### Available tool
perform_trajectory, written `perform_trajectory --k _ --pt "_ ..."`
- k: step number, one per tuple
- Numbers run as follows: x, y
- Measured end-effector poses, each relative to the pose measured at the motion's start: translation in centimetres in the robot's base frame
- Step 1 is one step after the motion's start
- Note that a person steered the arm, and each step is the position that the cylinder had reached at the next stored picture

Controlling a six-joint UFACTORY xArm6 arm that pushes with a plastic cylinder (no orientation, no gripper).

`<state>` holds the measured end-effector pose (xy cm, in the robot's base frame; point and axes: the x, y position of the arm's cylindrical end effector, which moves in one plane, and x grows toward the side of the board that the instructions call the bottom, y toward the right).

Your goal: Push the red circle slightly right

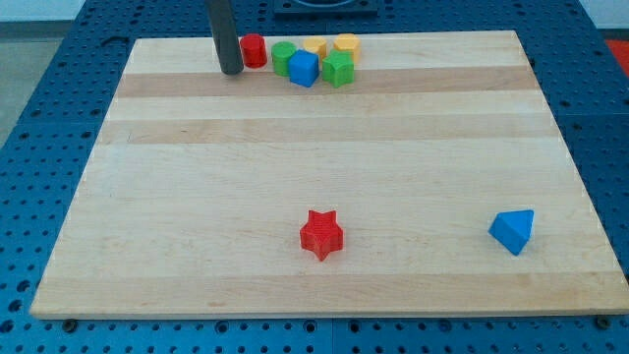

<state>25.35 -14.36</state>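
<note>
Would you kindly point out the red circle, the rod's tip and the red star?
red circle [254, 50]: camera view, its front side.
my tip [232, 71]: camera view, rod's very end.
red star [321, 234]: camera view, top centre.

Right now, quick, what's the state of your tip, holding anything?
My tip: a plain rod, holding nothing, resting on the board just to the view's left of the red circle; contact cannot be told.

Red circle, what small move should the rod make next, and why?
Probably a short slide toward the view's right: my tip sits just left of the red circle, and the green circle lies close beyond it, so keep the push brief.
</note>
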Motion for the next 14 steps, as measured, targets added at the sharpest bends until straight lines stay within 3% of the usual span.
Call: perform_trajectory --k 1,3,14 --pt "-2.2 -0.6" --pt "-0.1 0.6" --pt "-5.0 1.5"
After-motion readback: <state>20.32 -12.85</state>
